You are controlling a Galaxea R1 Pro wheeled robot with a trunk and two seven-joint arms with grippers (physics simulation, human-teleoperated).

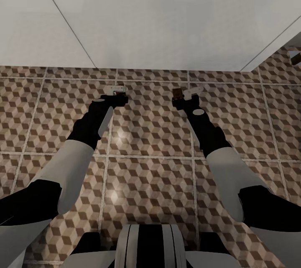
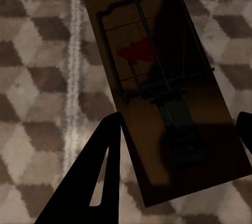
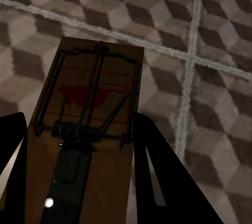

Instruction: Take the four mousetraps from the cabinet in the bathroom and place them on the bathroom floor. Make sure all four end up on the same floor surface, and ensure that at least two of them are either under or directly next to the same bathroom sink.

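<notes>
Both arms were out over the bathroom floor (image 1: 150, 134), each carrying a trap for set-down. Left gripper (image 2: 176, 145) clamped one mousetrap (image 2: 157, 82) by its end; right gripper (image 3: 79, 156) clamped the other mousetrap (image 3: 89, 124). Height above tiles probably small, unclear.

A bathroom floor (image 1: 150, 134) of large square tiles printed with a brown, beige and white cube pattern, divided by pale grout lines, meets a plain white wall (image 1: 159, 13) crossed by thin dark seams. Two soft glints of light fall on the tiles. A second white surface (image 1: 276, 46) angles in at right.
</notes>
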